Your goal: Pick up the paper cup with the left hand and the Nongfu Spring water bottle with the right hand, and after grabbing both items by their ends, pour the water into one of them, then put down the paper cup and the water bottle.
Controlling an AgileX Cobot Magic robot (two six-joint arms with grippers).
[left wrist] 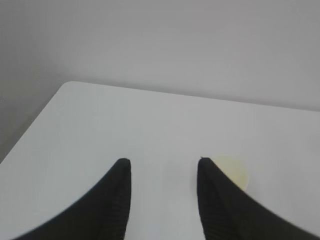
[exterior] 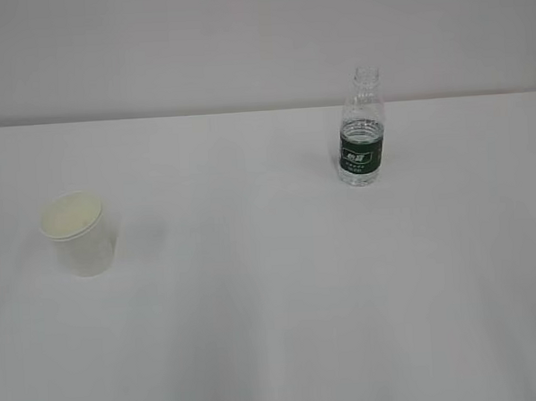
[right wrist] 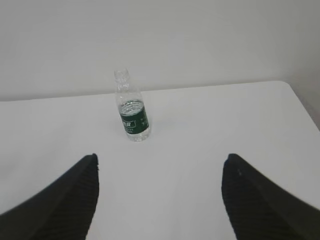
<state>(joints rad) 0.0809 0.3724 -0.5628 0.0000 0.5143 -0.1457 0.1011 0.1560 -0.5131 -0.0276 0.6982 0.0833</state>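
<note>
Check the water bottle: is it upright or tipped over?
Upright. The water bottle stands on its base on the table, open neck pointing up, uncapped, apart from both grippers.

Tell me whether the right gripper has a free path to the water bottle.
Probably yes. The right gripper is open with the water bottle standing upright ahead, slightly left of its centre line, and only bare table lies between them.

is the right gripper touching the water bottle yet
Apart. In the right wrist view the water bottle stands upright on the table, well beyond the right gripper, with bare tabletop between it and the open fingers.
</note>
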